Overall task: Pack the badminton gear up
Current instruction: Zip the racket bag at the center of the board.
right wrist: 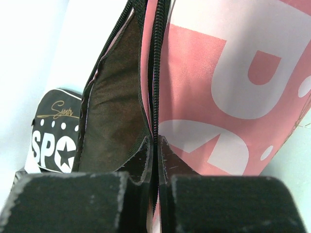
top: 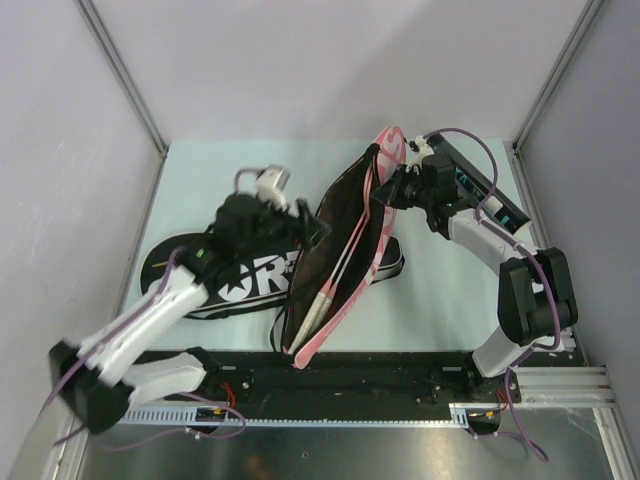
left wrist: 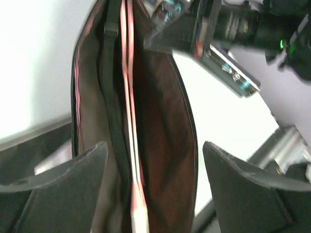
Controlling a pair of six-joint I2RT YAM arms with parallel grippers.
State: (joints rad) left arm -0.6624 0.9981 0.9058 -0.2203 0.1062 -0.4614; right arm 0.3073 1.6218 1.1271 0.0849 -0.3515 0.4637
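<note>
The pale table (top: 450, 290) carries a pink racket bag (top: 345, 225) that runs from the far middle down toward the near edge, its mouth gaping so the dark lining shows. To its left a black bag (top: 240, 285) with big white lettering lies flat, partly under the left arm. Inside the pink bag lie the rackets (top: 318, 300), thin pink-and-white shafts running along its length, with pale handles at the near end. The right pincer (right wrist: 155, 145) is closed tight on the bag's zip edge (right wrist: 155, 73) at the far end, holding that side up. The left pincer (left wrist: 154, 148) hangs over the bag's open mouth, its fingers spread wide and gripping nothing, with the lining and the racket shafts below them
</note>
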